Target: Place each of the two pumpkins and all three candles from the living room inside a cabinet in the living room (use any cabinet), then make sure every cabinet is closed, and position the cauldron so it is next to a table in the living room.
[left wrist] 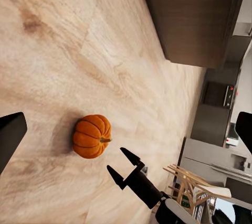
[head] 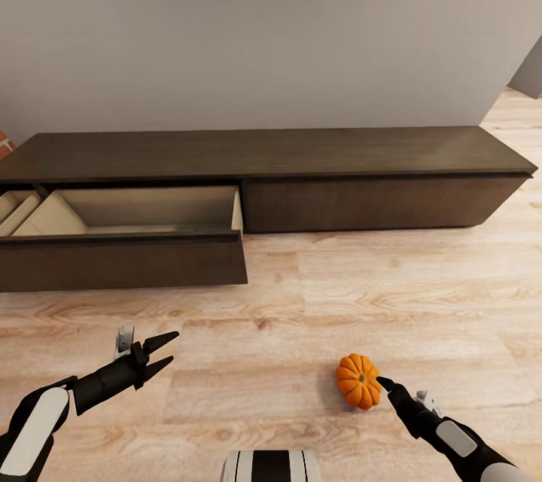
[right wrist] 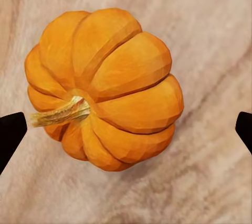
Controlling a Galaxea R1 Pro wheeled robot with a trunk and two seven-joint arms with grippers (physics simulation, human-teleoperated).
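1. Cabinet (head: 361, 166): long, low, dark-brown unit standing against the grey wall on the wooden floor (head: 301, 301). Its left drawer (head: 120, 260) is pulled out, showing a pale beige interior; the right-hand front is flush and shut.
2. Left gripper (head: 167, 352): hovers above the floor in front of the open drawer, its jaws parted and holding nothing, pointing toward the middle of the floor.
3. Pumpkin (head: 358, 381): small, bright orange, ribbed, resting on the floor well in front of the cabinet's shut right half, upright so that its short tan stem points up. The left wrist view shows it (left wrist: 92, 136) lying on the boards with a faint shadow beside it.
4. Right gripper (head: 385, 384): low over the floor, one dark fingertip just at the pumpkin's right side. In the right wrist view the pumpkin (right wrist: 105, 87) sits between the two widely spread fingertips (right wrist: 10, 135), neither of them touching it; the jaws are wide apart and hold nothing.
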